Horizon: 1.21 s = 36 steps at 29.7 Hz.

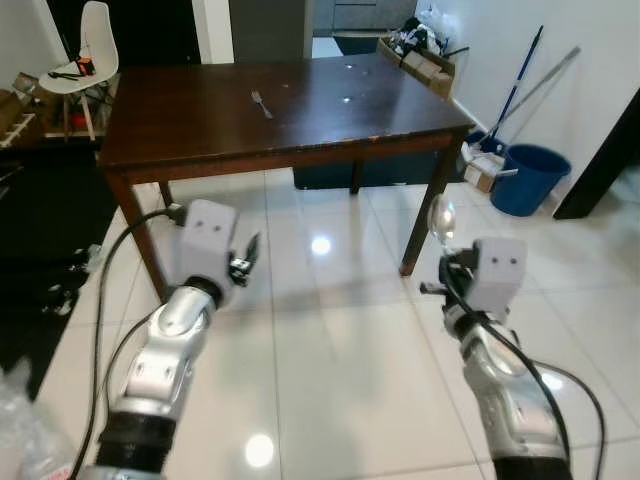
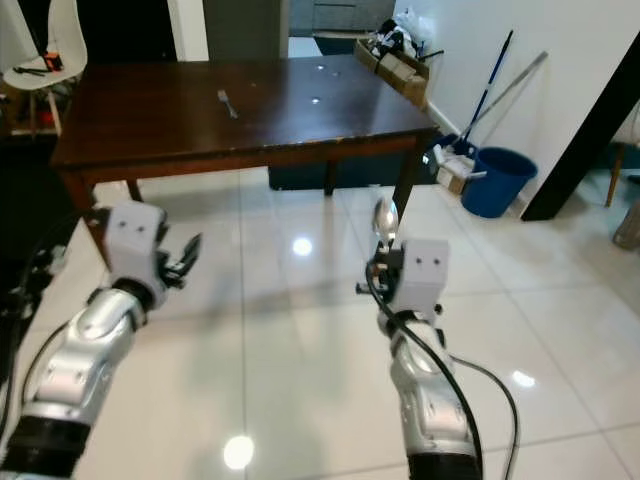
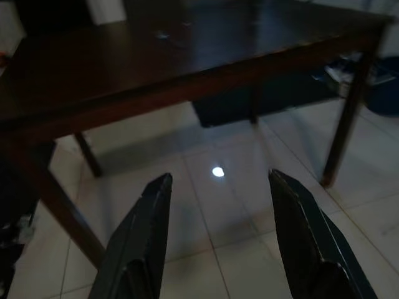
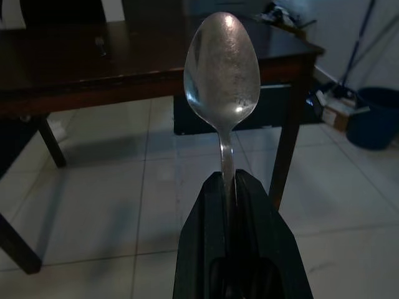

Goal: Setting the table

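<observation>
The right end effector [image 4: 227,187] holds a spoon [image 4: 222,68] upright before the table [image 1: 200,120]; left end effector [image 3: 218,187] is wide.

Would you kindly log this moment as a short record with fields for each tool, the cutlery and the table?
right tool: shut on the spoon handle, bowl upright, short of the table
left tool: open, holding nothing, raised toward the table
fork: lying on the tabletop, far side
table: dark wood, standing on white tile ahead of the robot
bucket: blue, by the wall, right of the table
</observation>
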### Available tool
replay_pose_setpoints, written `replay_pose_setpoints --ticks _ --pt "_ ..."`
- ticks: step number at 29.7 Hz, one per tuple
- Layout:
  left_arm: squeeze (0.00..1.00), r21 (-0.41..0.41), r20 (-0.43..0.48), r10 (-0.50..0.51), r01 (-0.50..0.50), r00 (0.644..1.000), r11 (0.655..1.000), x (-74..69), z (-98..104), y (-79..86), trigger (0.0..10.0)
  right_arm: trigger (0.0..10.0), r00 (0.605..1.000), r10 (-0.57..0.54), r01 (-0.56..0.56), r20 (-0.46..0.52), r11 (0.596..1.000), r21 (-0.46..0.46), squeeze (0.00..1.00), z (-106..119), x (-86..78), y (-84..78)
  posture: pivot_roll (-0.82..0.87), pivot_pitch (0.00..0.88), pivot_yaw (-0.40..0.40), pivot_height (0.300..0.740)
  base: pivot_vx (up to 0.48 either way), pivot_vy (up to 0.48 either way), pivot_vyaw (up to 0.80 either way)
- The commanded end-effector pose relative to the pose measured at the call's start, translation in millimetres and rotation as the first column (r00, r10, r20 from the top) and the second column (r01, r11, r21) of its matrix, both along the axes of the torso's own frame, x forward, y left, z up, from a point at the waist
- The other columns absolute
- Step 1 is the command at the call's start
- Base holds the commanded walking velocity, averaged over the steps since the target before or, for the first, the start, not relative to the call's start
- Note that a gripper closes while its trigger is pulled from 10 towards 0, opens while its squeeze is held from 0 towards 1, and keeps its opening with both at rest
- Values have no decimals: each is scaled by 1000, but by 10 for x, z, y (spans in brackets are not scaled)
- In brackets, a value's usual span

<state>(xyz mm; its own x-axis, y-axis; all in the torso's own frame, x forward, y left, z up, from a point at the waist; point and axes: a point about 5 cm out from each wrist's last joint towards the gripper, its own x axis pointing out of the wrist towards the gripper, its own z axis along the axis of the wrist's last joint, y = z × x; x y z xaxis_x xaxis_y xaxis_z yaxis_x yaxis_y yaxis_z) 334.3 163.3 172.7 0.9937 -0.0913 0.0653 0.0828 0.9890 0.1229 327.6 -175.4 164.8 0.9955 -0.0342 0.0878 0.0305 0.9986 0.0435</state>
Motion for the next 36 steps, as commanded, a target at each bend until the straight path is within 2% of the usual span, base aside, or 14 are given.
replay_pose_setpoints --ticks 1,3,4,5,8,13,16,20,26,36 --pt "67 10 -17 112 -112 994 994 -26 -59 261 10000 10000 1000 25 -25 4 1000 14 0 4 63 105 -5 0 -5 740 480 0 0" --pt "67 15 -22 211 -211 977 977 -81 -68 495 10000 10000 998 55 -55 8 998 30 0 35 131 170 38 0 -24 740 480 0 0" --pt "67 15 -22 211 -211 977 977 -81 -68 495 10000 10000 998 55 -55 8 998 30 0 35 131 170 38 0 -24 740 480 0 0" --pt "67 28 -16 235 -234 972 972 -142 -55 574 10000 10000 997 75 -75 5 997 21 0 33 165 192 61 9 -29 740 480 0 0" --pt "63 38 -13 244 -244 970 969 -190 -65 594 10000 10000 996 84 -84 1 996 13 0 19 184 178 77 0 -23 740 480 0 0" --pt "55 50 0 228 -227 974 973 -191 -52 521 10000 10000 995 99 -99 5 995 21 0 18 184 151 49 0 6 740 480 0 0" --pt "55 86 36 190 -192 981 978 -141 24 420 10000 10000 993 121 -121 -4 991 50 0 -17 124 194 38 18 18 740 480 0 0" --pt "51 90 63 149 -154 987 984 -109 112 338 10000 10000 991 133 -132 -18 990 51 0 -100 30 236 10 23 41 740 480 0 0" --pt "51 85 60 136 -141 989 986 -86 116 293 10000 10000 988 151 -149 -43 988 39 0 -174 -32 221 -7 30 46 740 480 0 0" --pt "59 81 63 130 -135 989 987 -111 109 231 10000 10000 986 159 -158 -50 987 29 0 -151 -22 192 -6 25 42 740 480 0 0"
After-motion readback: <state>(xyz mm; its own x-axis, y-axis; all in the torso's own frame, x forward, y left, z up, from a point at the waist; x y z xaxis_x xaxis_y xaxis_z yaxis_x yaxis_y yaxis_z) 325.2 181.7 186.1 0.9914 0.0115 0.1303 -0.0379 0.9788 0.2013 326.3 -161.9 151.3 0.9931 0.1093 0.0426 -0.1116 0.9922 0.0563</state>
